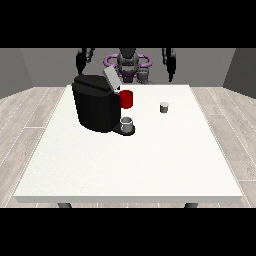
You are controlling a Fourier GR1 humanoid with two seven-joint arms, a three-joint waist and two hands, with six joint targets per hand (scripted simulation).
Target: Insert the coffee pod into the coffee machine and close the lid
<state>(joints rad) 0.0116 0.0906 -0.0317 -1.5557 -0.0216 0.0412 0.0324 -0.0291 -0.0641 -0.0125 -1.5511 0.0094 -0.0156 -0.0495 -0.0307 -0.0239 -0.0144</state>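
White table [150, 165], coffee pod [164, 107] apart from coffee machine [97, 104] (lid [110, 79] seemingly up), robot hand grips untellable.

coffee machine [96, 107]: lid [111, 79] open | coffee pod [164, 107]: on table [125, 165], well apart

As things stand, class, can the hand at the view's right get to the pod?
Probably yes: the pod stands alone on the table, and the hand at the view's right hangs behind it, nothing between.
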